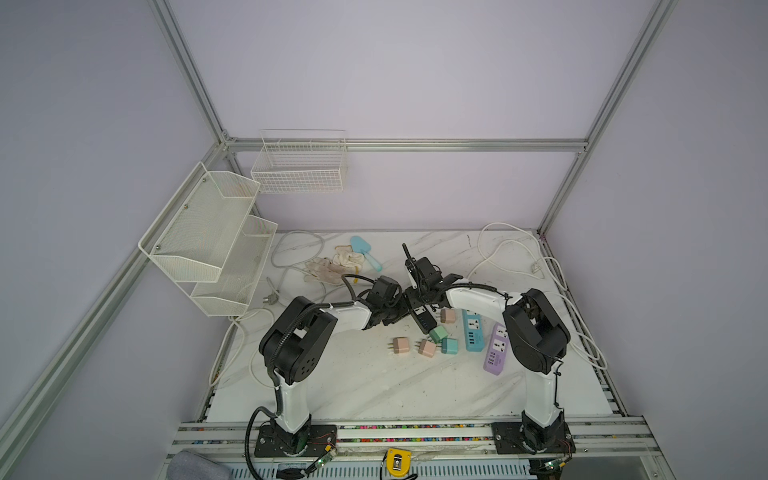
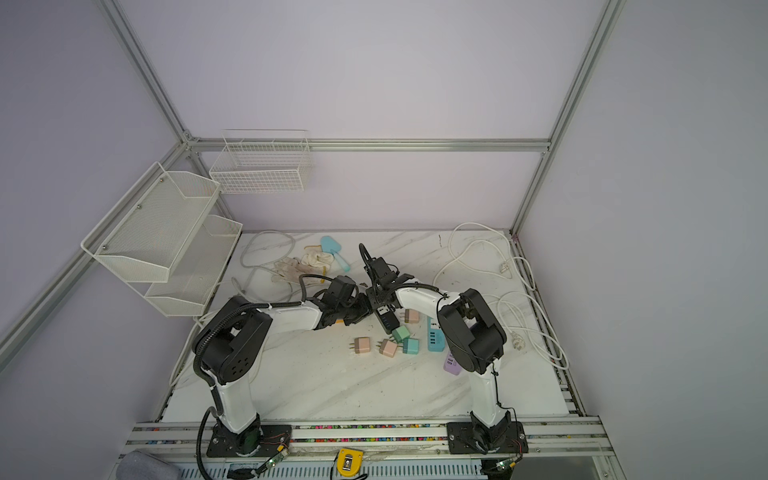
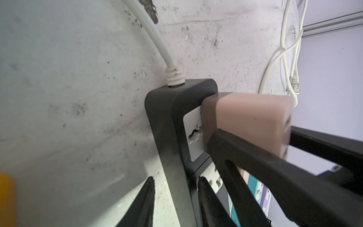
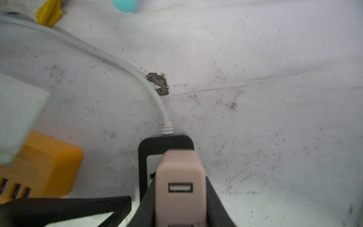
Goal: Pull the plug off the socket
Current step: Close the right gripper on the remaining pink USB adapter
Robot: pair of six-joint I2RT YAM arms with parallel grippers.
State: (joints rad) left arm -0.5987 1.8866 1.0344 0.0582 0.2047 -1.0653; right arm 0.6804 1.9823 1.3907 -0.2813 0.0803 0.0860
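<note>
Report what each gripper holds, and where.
Right gripper: pink plug, pinched across its two sides. Left gripper: fingers straddle the black power strip; grip unclear.

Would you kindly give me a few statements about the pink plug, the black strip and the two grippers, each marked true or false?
1. The right gripper is shut on the pink plug. True.
2. The plug is already free of the black strip. False: it sits against the strip's socket face, with no prongs showing.
3. The strip's cord is black. False: it is white.
4. The left gripper has a finger on either side of the strip. True.
</note>
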